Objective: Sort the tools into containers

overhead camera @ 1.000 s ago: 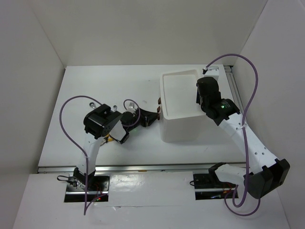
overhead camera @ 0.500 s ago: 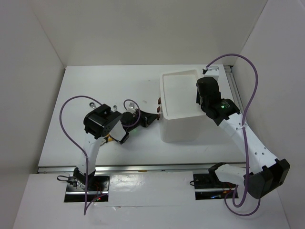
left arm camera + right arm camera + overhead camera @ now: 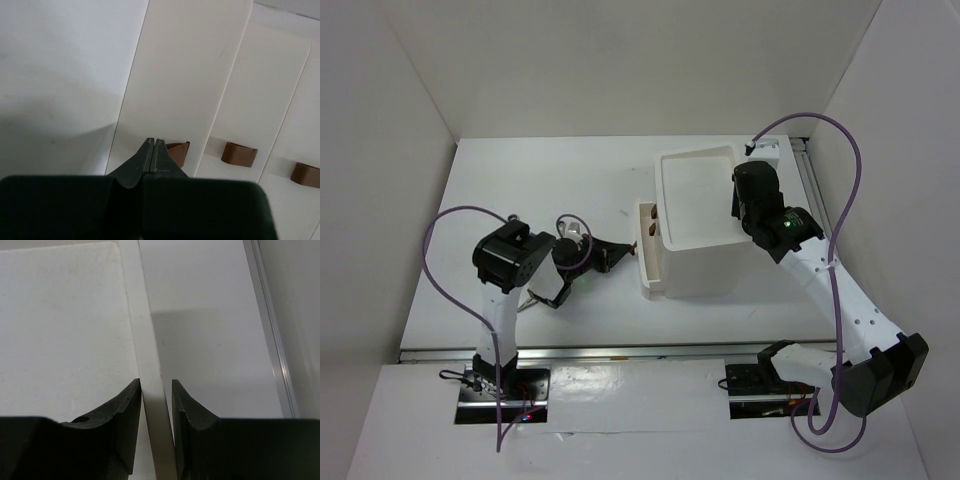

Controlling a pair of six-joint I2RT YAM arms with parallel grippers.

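The containers are one white box unit (image 3: 705, 272) with a rimmed top tray (image 3: 666, 205). One drawer (image 3: 646, 262) stands pulled out to the left. Three drawer fronts with brown handles face the left wrist camera, the nearest front (image 3: 170, 90) standing proud. My left gripper (image 3: 622, 251) is shut, its tips (image 3: 153, 141) right beside that drawer's handle (image 3: 179, 153), with nothing visible between them. My right gripper (image 3: 152, 390) is shut on the tray's right rim (image 3: 145, 330). The tools are mostly hidden under the left arm; a thin sliver shows at its elbow (image 3: 528, 297).
White walls close in the table (image 3: 570, 180) at the back and on both sides. A metal rail (image 3: 270, 330) runs along the table's right edge. The left arm's purple cable (image 3: 445, 240) loops over the left part of the table.
My left gripper shut by the drawer handle and the arm drew back to the left. The drawer has slid out of the box. The right arm has not moved.
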